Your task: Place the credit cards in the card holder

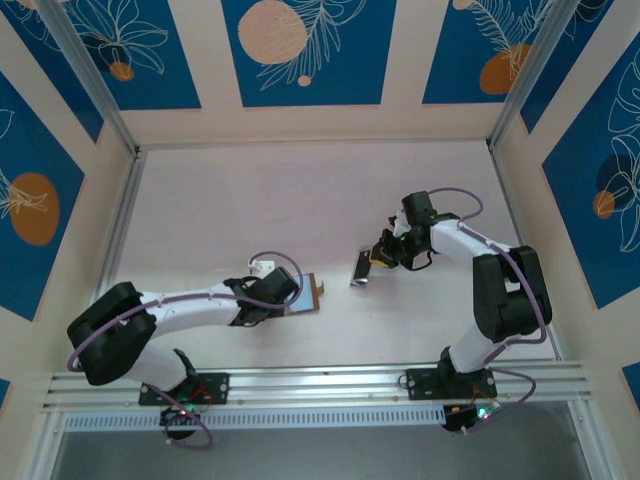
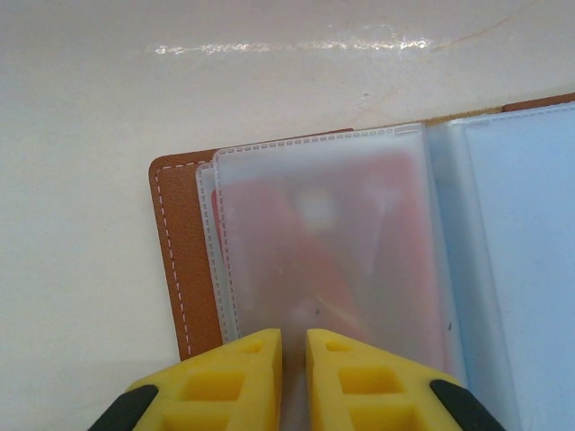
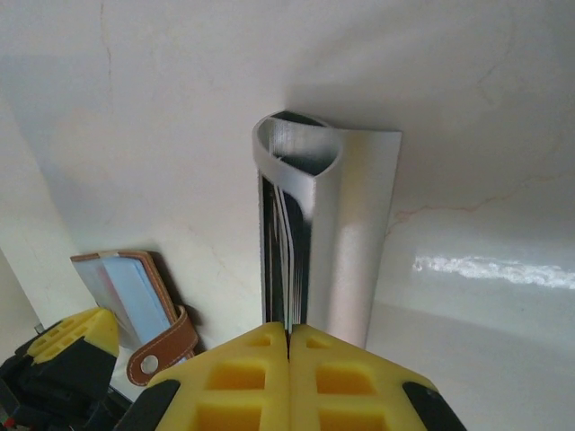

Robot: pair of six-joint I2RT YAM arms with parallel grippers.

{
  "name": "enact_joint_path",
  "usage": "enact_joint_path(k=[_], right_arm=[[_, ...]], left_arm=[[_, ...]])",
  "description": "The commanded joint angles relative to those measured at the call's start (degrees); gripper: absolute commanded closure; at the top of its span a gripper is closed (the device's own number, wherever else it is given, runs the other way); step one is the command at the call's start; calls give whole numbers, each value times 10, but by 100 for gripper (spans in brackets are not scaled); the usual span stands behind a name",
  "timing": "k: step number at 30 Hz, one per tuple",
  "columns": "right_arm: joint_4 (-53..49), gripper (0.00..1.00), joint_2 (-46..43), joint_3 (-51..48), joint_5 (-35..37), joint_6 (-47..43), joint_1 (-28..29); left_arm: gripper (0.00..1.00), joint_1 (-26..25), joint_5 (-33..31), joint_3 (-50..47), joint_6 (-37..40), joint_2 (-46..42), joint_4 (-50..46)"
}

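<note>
The right gripper (image 3: 288, 341) has its yellow fingers pressed together, and the thin edges of the credit cards (image 3: 280, 260) run straight down into the seam between them. The cards sit packed in a silver case (image 3: 350, 242), which stands on end with its curved open mouth facing the wrist camera and casts a shadow on the pale bench (image 3: 180, 108) behind it. From above, the case leans just to the left of this gripper, near the middle of the bench.

The left gripper (image 2: 294, 355) is narrow, with only a slit between its fingers. It sits at the near edge of a frosted plastic sleeve (image 2: 323, 242); whether it pinches the sleeve I cannot tell. A reddish card (image 2: 359, 215) shows through the sleeve. The sleeve belongs to the card holder (image 2: 175, 260), which lies open and flat on the bench with its brown stitched leather cover underneath. In the right wrist view its strap (image 3: 171, 346) with a snap button (image 3: 149, 364) curls out towards the case, and holder and case stand apart
</note>
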Motion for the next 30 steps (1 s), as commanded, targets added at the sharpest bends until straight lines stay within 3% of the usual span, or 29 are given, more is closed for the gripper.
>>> enact_joint_path(k=[1,18,23,30], right_arm=[[-46,100,-29,16,24,-6,6],[-71,100,-42,17,42,-15,9],[-55,100,-36,7,24,-13,2],[-55,97,-36,0,23,-11,-6]], left_arm=[[85,0,14,-12,-7,15,-46],[80,2,-32,125,66,-62,-166],[80,-5,62,210,134,24,-91],[81,-8,221,343,142,186,18]])
